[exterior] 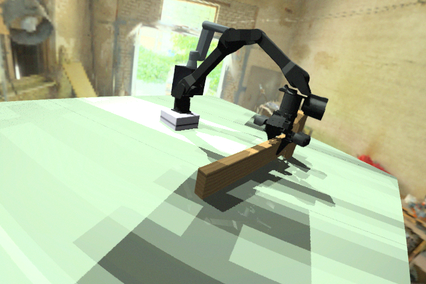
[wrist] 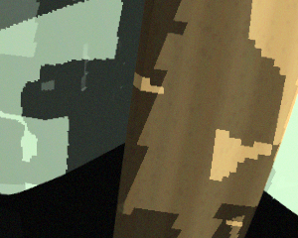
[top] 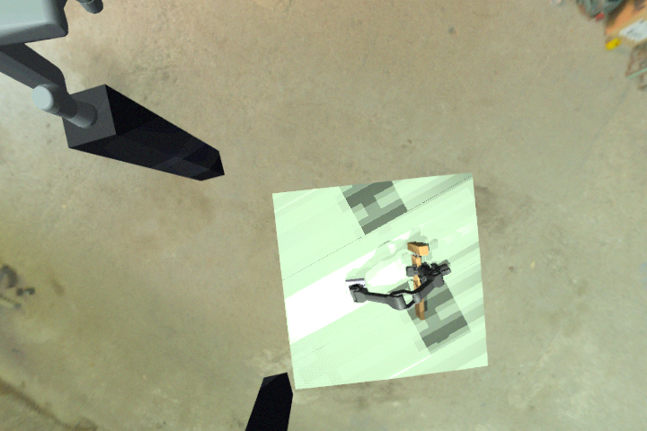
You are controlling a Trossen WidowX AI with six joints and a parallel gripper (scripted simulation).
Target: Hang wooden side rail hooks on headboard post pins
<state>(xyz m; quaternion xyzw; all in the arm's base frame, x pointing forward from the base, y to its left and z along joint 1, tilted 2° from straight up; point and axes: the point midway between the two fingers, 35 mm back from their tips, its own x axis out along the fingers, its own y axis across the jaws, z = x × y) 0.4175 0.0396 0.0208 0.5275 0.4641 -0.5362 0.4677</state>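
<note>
The wooden side rail (top: 420,309) (exterior: 235,170) (wrist: 204,99) stands on edge, its free end at or very near the table (top: 324,356) (exterior: 35,160). Its other end points at the headboard post (top: 418,248) (exterior: 299,123), which stands upright just beyond the gripper. My gripper (top: 417,271) (exterior: 277,142) (wrist: 171,158) is shut on the rail near its post end, one finger on each side. The steel hooks, the pins and the slot are hidden or too small to tell, so whether the hooks sit on the pins cannot be told.
The arm's pale base block (exterior: 179,120) stands on the table, to the left of the rail in the exterior view. The arm (top: 396,301) (exterior: 244,36) arches over from it. Dark shadows lie across the table around the rail.
</note>
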